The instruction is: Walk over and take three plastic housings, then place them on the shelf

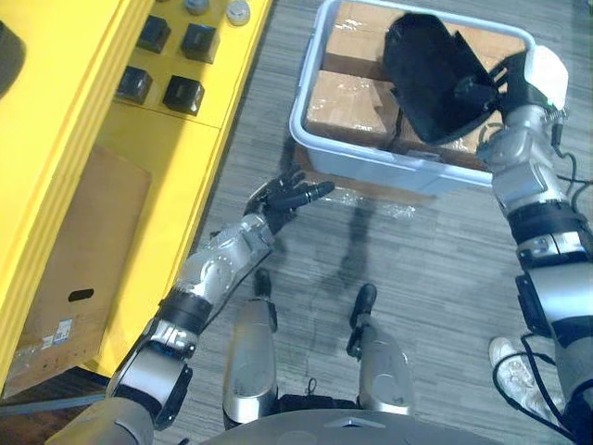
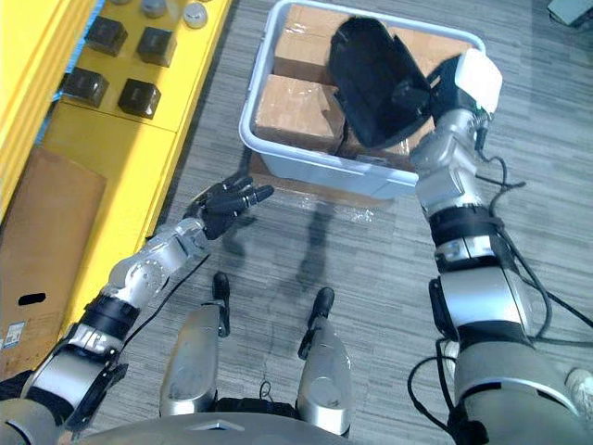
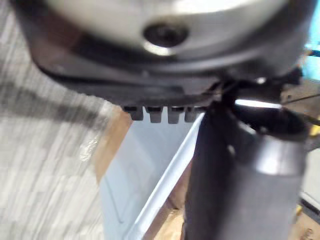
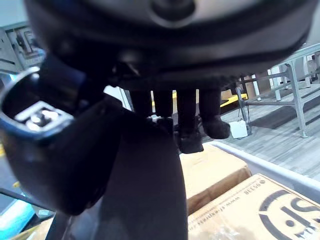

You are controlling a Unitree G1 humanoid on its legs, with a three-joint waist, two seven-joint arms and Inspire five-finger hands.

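Left hand (image 1: 283, 198) nearest: fingers straight, spread, empty, over floor just short of the grey bin (image 1: 371, 154). Right hand (image 1: 496, 83) curled round black housing (image 1: 428, 79), held above cardboard boxes (image 1: 347, 102) in that bin. Yellow shelf (image 1: 176, 139) left of bin carries small black blocks (image 1: 183, 93).

shelf (image 1: 157, 139) left | crate (image 1: 371, 156) right of it, on floor (image 1: 435, 269) | boxes (image 1: 350, 104) in crate | housing (image 1: 426, 79) over boxes
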